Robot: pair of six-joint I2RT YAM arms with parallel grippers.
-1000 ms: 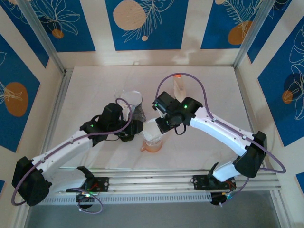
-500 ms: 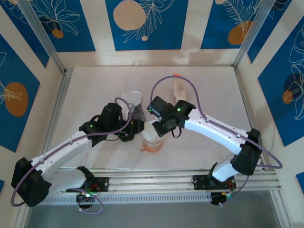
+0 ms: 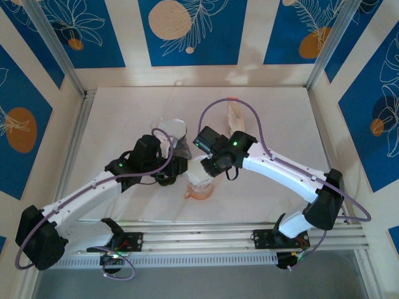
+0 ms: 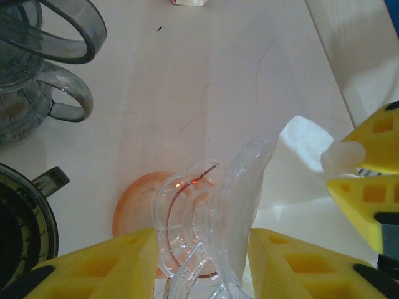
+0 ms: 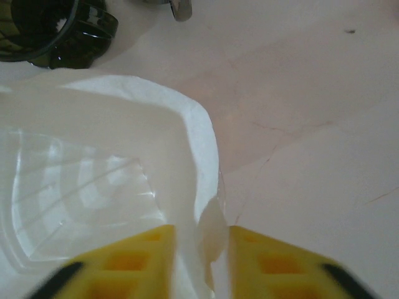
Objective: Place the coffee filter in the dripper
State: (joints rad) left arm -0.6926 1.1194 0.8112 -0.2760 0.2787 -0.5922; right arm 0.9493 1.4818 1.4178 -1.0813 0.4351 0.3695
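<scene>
My left claw (image 4: 202,265) is closed partway on the clear ribbed plastic dripper over the orange cup (image 4: 187,215). One yellow pad bears on each side of its clear wall. Purpose: to brace the dripper over the orange cup so that it cannot slide or tip while paper is pressed into it. The white paper cone filter (image 5: 124,118) lies in the mouth of the dripper. One side is against the ribbed wall, and its folded edge stands above the rim on my right side. I judge it in place but not fully seated. My right claw (image 5: 201,246) is parted partway, with that folded edge standing between the pads. The gap looks too wide for thin paper, so I judge the filter let go rather than pinched. Pose: the left arm (image 3: 93,187) runs diagonally from its near-left base toward the table's middle, wrist low. The right arm (image 3: 280,168) folds at the elbow on the far right and reaches inward. Both wrists meet over the dripper, beside the clear glass jugs (image 4: 43,56).
</scene>
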